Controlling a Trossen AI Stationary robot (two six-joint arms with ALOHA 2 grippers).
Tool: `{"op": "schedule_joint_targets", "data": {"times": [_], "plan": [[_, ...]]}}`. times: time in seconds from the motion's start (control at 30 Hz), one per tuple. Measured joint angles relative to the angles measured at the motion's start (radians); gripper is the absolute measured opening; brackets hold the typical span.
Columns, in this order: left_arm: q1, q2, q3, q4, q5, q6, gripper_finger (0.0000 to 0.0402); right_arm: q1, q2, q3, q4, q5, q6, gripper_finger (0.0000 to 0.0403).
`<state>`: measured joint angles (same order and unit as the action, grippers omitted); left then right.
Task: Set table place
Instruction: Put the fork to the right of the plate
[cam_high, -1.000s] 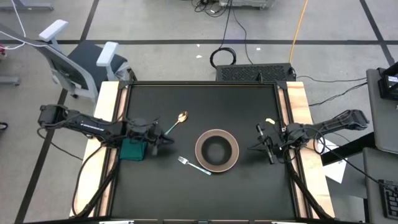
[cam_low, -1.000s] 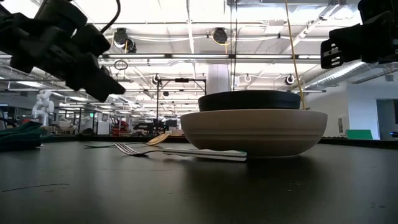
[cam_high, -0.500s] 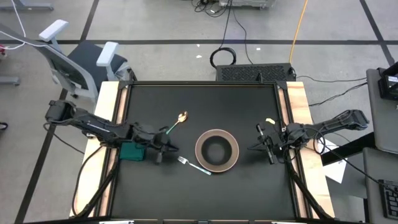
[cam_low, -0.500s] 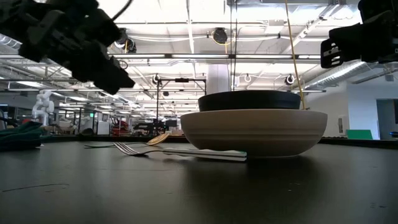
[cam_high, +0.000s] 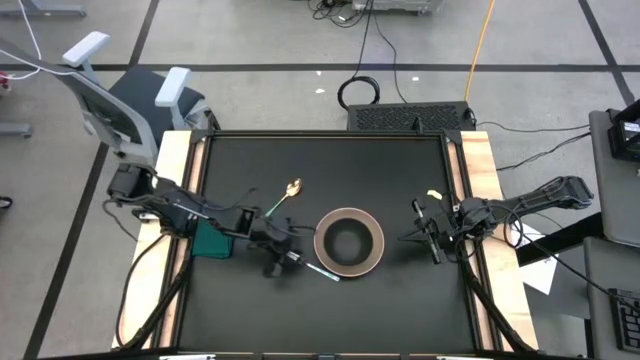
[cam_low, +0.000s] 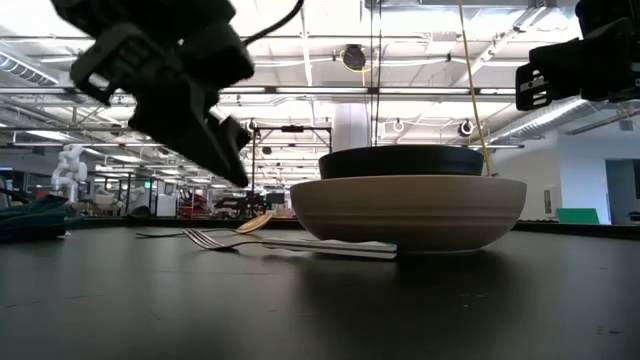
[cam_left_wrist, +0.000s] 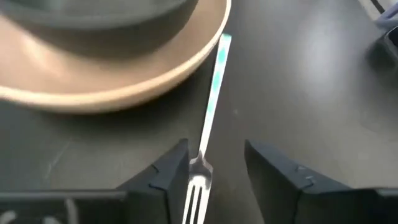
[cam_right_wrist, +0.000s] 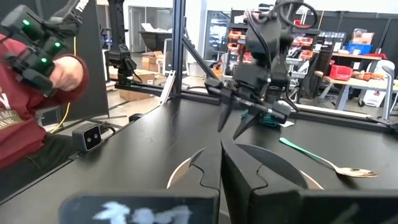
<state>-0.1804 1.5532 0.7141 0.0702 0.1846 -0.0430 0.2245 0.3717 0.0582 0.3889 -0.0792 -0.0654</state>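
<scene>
On the black table a pinkish-beige plate holds a black bowl. A silver fork lies flat beside the plate's left near rim. The green-handled spoon lies farther back. My left gripper hovers open over the fork's tine end, pointing slantwise down, one finger on either side and clear of it in the low view. My right gripper waits shut at the table's right side.
A folded green cloth lies on the table behind my left gripper, toward the left edge. A person in a red sleeve is at the table's near side. Bare tabletop lies along the near edge.
My left gripper has travelled from beside the green cloth toward the table's right, to a spot over the fork's tines by the plate. It has tipped further downward and its fingers have opened. The fork, plate, bowl and spoon have stayed in place.
</scene>
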Motion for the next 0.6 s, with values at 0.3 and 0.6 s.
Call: {"op": "schedule_joint_targets", "data": {"times": [0.3,0.6], "plan": [[-0.012,0.016,0.134,-0.197,-0.047,0.017,0.0183,0.000,0.000,0.000,0.002,0.000,0.001,0.0000],[-0.046,0.113,0.238,-0.303,-0.055,0.108,0.0173,0.000,0.002,0.000,-0.001,0.000,0.001,0.0000]]}}
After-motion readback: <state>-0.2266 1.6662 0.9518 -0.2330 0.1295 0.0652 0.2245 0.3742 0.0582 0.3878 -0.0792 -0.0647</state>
